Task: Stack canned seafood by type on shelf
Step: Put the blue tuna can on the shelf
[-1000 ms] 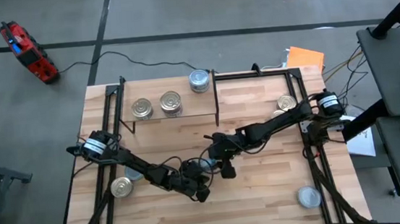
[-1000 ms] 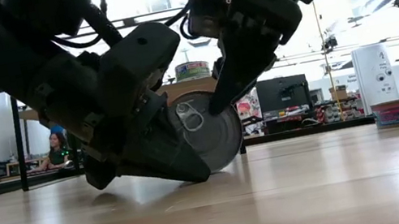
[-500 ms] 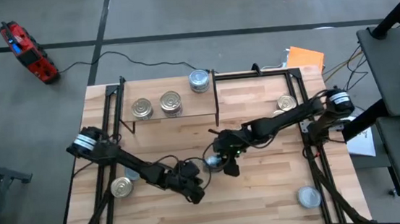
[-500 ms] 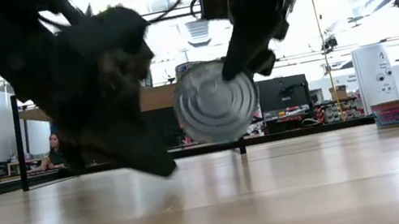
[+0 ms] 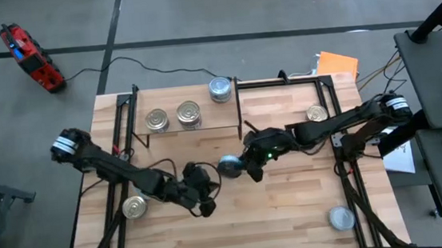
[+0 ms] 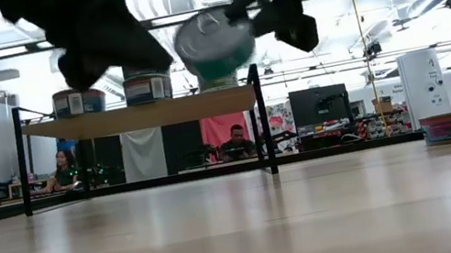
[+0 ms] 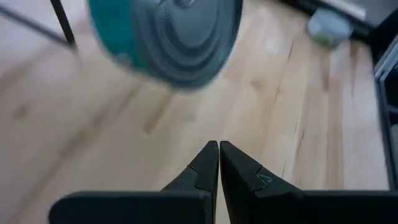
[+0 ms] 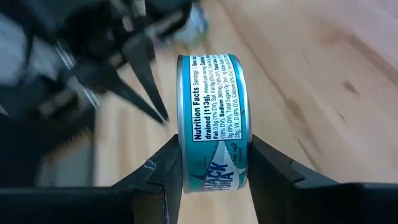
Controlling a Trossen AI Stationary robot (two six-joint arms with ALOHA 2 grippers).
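Note:
A teal-labelled tin with a silver-grey lid (image 5: 228, 167) hangs above the middle of the table with my right gripper (image 5: 239, 169) shut on it; the low view shows the tin (image 6: 213, 45) above the shelf board (image 6: 140, 115). My left gripper (image 5: 210, 196) is shut on nothing, a little nearer and to the left of the tin, pointing toward the tin (image 7: 168, 37). On the shelf (image 5: 213, 123) two golden-lidded tins (image 5: 156, 119) (image 5: 190, 114) stand on their bases, and a silver-lidded one (image 5: 220, 89) stands at its far right corner. My right gripper pinches the tin by its two flat ends (image 8: 182, 155), one finger on each, with the label wall (image 8: 214, 106) facing the wrist. The fingers come slanting down from the table's right. The tin hangs clear of the table, tipped up on its edge.
Loose tins stand on the tabletop: a golden one at the left (image 5: 135, 206), a golden one at the right (image 5: 315, 114) and a silver one at the near right (image 5: 341, 218). The shelf's black uprights (image 6: 262, 120) stand behind the held tin.
My right gripper has risen and moved toward the shelf, rolling its wrist; the tin, which stood on its edge on the table, is now lifted clear and turned. My left gripper, which lay against the tin, has come away, rising and drawing back toward the left.

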